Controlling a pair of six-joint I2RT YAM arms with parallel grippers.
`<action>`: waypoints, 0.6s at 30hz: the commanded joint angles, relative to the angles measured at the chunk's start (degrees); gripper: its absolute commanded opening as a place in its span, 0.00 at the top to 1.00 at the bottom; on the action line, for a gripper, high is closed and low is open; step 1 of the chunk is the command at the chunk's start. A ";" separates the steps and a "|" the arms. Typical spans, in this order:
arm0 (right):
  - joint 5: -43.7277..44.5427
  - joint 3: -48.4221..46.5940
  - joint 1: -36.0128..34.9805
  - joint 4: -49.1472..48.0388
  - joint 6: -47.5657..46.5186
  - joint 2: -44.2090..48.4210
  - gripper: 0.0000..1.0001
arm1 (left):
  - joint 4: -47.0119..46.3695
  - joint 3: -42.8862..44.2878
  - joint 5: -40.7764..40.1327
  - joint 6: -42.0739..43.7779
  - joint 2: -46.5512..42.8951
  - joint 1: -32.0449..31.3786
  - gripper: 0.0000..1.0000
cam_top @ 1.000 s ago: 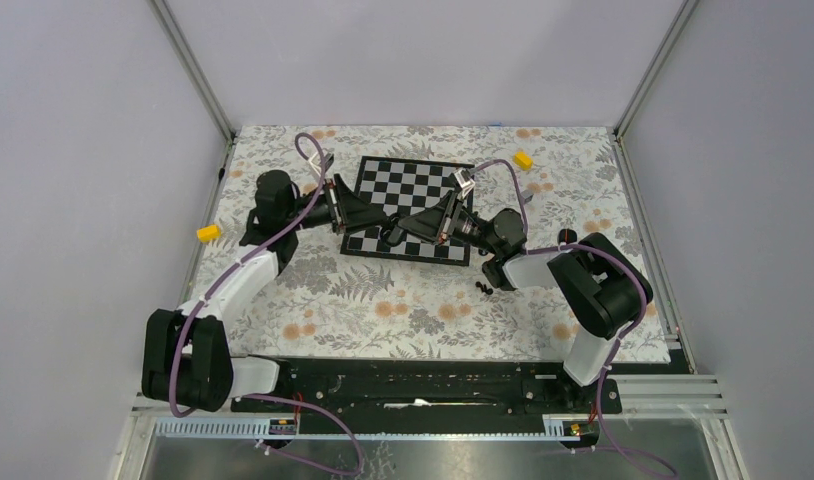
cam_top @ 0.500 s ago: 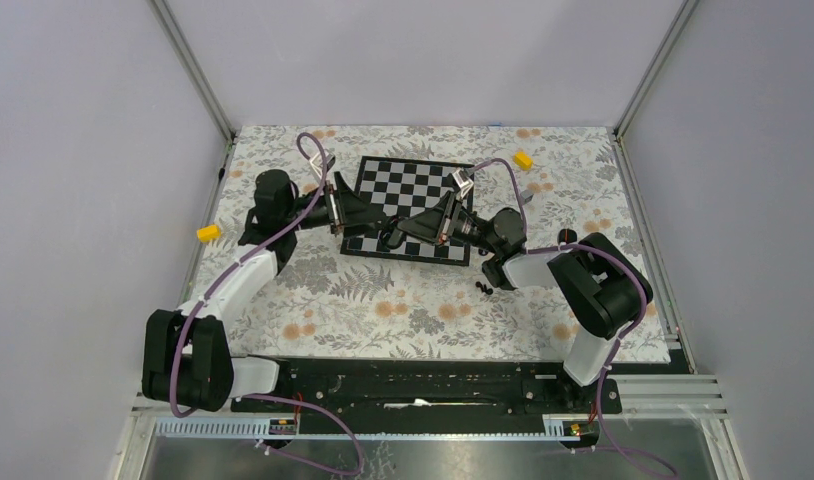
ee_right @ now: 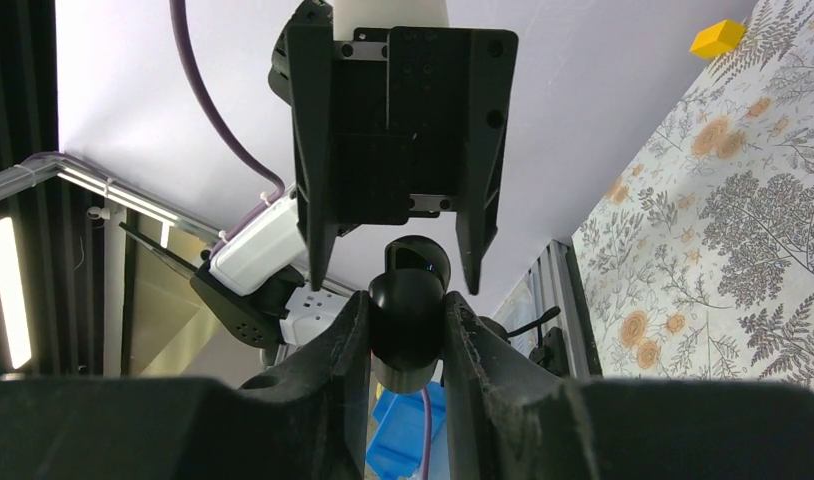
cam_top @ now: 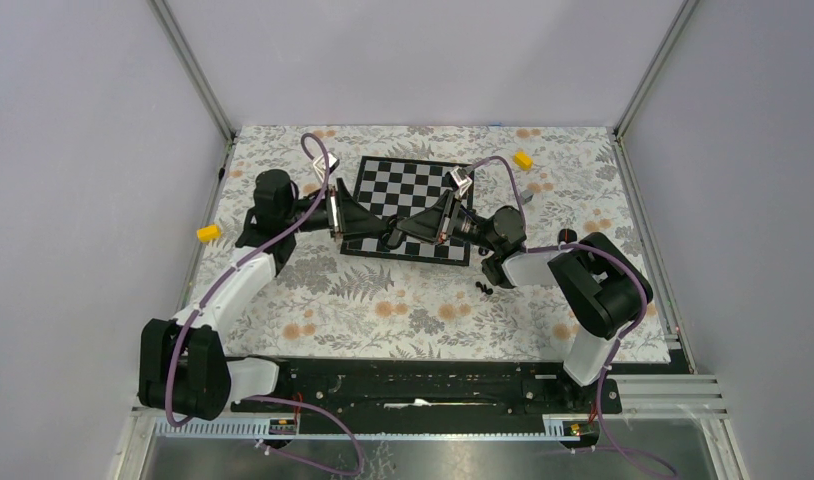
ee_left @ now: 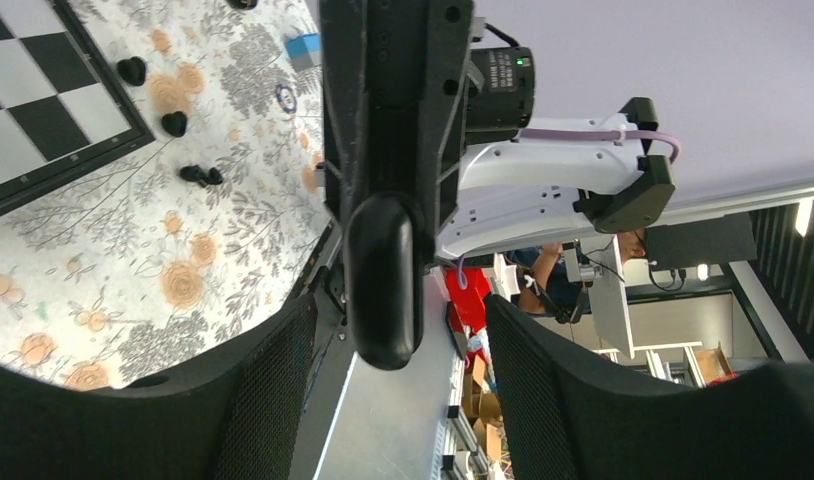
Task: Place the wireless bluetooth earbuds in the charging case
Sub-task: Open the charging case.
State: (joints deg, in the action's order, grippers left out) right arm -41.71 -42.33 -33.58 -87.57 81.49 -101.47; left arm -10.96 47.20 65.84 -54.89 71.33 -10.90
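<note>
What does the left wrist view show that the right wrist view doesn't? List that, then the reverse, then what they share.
Left wrist only: the earbuds lying loose on the floral cloth beside a corner of the chessboard. Right wrist only: a yellow block at the cloth's far edge. Shared: the cloth, and the charging case clamped in the right gripper, with the left gripper open, one finger on each side of the case and not touching it.
</note>
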 commanded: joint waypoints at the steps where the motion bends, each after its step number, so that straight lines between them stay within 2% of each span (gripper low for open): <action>1: -1.52 -2.46 0.24 -8.69 0.47 0.43 1.00 | -8.63 -0.17 2.18 -3.57 -0.15 -1.52 0.36; 9: -2.12 -2.32 0.23 -8.73 1.12 0.73 1.00 | -11.36 -0.62 1.44 -5.02 0.53 -1.58 0.50; 15: -2.39 -2.41 0.23 -8.69 1.07 1.13 1.00 | -9.84 -0.71 0.71 -3.54 1.04 -2.04 0.44; 18: -2.52 -2.64 0.19 -8.67 1.17 1.25 1.00 | -7.36 0.12 -0.04 -1.35 0.96 -2.75 0.44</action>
State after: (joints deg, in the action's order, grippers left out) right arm -42.83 -42.61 -33.58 -87.55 82.43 -101.45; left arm -17.91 46.33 65.87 -59.22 72.49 -12.86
